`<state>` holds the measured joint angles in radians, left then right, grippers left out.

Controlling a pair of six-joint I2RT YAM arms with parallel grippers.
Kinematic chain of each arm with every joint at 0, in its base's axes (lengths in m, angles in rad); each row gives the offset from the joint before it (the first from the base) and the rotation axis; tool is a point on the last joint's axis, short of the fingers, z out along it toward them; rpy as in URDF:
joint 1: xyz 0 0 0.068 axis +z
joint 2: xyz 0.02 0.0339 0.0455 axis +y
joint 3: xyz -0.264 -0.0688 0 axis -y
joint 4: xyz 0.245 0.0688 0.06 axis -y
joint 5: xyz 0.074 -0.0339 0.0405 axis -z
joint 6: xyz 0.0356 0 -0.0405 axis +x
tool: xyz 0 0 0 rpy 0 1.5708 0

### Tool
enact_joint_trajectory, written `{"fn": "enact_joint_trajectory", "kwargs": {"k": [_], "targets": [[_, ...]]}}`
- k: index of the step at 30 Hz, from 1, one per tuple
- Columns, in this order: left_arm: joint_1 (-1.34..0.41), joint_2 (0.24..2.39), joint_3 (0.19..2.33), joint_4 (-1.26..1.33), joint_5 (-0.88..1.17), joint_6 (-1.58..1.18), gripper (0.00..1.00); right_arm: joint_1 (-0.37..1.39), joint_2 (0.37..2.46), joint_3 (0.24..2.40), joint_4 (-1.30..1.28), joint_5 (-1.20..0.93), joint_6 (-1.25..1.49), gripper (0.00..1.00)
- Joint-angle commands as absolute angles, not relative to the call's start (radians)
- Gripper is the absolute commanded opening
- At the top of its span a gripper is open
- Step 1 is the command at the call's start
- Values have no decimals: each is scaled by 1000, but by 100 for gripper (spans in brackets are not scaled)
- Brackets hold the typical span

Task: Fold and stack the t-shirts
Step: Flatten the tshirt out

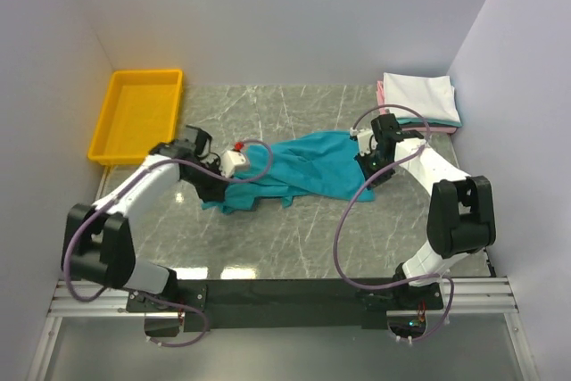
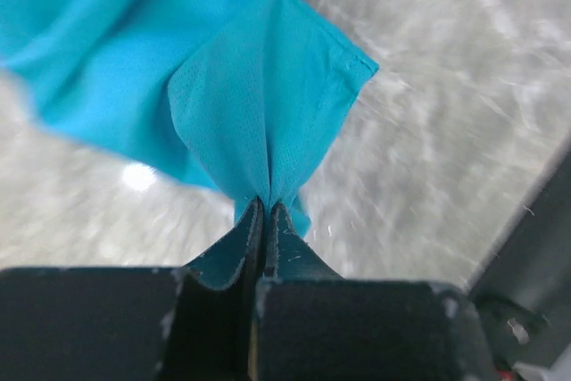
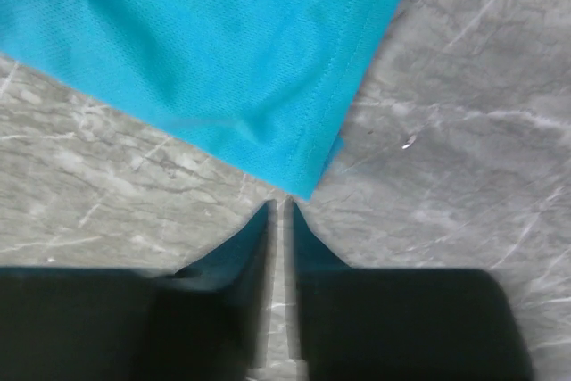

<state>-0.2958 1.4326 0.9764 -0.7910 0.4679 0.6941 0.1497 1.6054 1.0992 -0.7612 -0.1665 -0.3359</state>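
Observation:
A teal t-shirt (image 1: 312,162) lies crumpled and stretched across the middle of the table. My left gripper (image 1: 234,183) is shut on its left end. In the left wrist view the cloth (image 2: 259,104) bunches into the closed left gripper (image 2: 266,202). My right gripper (image 1: 364,167) is at the shirt's right end. In the right wrist view the right gripper (image 3: 282,205) is shut to a thin slit with bare table showing through. It holds nothing and sits just short of a hemmed corner of the shirt (image 3: 205,51). A stack of folded t-shirts (image 1: 419,95), white on top, lies at the back right.
A yellow plastic bin (image 1: 138,113) stands at the back left, with nothing in it. White walls close in the table on the left, back and right. The marble table (image 1: 268,238) is bare in front of the shirt. Purple cables loop off both arms.

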Motion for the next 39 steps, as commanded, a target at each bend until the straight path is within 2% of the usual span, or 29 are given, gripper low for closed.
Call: {"fn": "enact_joint_trajectory", "kwargs": {"k": [1,2,4,15,20,21,23,24,30,34,37,39], "targets": [[-206,1322,1133,-1064,624,851,1,143,1551,1135,-790,-176,-350,31],[-177,1321,1156,-1095,650,868,0,143,1548,1138,-787,-178,-342,36],[-121,1350,1221,-1168,655,923,1,143,1569,1158,-762,-190,-330,39],[-31,1486,1336,-1172,689,902,1,199,1848,1316,-641,-269,-230,38],[-9,1476,1338,-1184,693,917,1,232,1939,1356,-635,-187,-230,28],[-8,1470,1342,-1202,695,920,1,232,1969,1371,-637,-172,-227,18],[-2,1459,1353,-1218,698,925,1,232,1986,1381,-637,-146,-232,8],[-2,1444,1354,-1221,698,930,1,232,1987,1379,-632,-144,-232,0],[29,1390,1332,-1267,683,974,1,204,1843,1327,-649,-162,-227,0],[32,1336,1295,-1295,670,1015,1,170,1618,1330,-719,-233,-233,0],[32,1309,1253,-1281,657,1037,1,166,1566,1339,-753,-255,-238,0],[32,1319,1232,-1262,652,1049,1,166,1609,1370,-764,-250,-241,0]]}}
